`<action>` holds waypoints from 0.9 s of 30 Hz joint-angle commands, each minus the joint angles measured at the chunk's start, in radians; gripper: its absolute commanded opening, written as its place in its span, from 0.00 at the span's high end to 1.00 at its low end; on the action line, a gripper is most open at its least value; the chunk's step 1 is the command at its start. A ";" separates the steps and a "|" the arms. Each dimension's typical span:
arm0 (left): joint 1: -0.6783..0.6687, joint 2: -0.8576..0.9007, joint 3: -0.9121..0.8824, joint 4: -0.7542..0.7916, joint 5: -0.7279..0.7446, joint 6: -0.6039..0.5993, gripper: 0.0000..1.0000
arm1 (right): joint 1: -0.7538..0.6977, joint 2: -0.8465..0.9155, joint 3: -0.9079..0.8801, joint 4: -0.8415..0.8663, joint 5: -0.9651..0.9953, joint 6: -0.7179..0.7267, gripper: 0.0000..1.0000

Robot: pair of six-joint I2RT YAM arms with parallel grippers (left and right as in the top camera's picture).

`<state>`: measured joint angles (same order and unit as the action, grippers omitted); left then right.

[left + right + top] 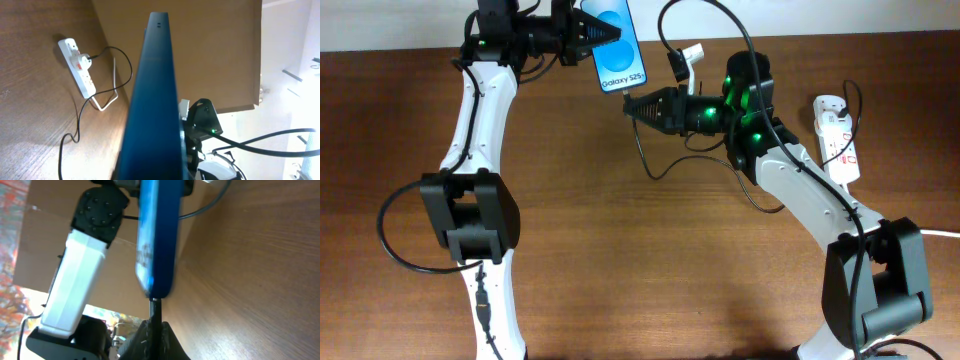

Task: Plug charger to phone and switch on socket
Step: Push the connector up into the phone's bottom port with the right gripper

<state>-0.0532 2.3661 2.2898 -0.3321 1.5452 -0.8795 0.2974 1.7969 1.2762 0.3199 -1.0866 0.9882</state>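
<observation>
Two grippers meet at the phone [616, 45], a slim slab with black edges and a glossy bright blue screen that has dark lettering at its lower end. My left gripper [592, 36] is clamped on the phone's side and holds it clear of the table [620, 270]. Just below the phone, my right gripper [632, 103] is pinched tight on the charger [155, 306]. Its small black plug tip touches the phone's bottom edge, but I cannot tell whether it is seated. Its thin black cable curls loosely away toward the socket [836, 135], a long white plastic strip with red markings, well apart to the phone's right. The table is brown wood with a fine grain. A flat tan panel [45, 235] stands behind the phone.
</observation>
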 commanded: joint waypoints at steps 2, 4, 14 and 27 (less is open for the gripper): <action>0.003 -0.003 0.013 0.007 0.029 0.006 1.00 | 0.005 0.007 0.003 0.018 -0.032 0.016 0.96; 0.003 -0.003 0.013 0.006 0.029 0.006 1.00 | 0.005 0.007 0.003 0.019 -0.032 0.016 0.96; 0.003 -0.003 0.013 0.006 0.029 0.006 1.00 | 0.003 0.007 0.003 0.058 -0.027 0.024 0.96; 0.010 -0.003 0.013 0.006 0.029 0.006 1.00 | 0.001 0.007 0.003 0.019 -0.028 0.024 0.96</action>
<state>-0.0494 2.3661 2.2898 -0.3317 1.5455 -0.8795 0.2974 1.8004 1.2758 0.3298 -1.1088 1.0180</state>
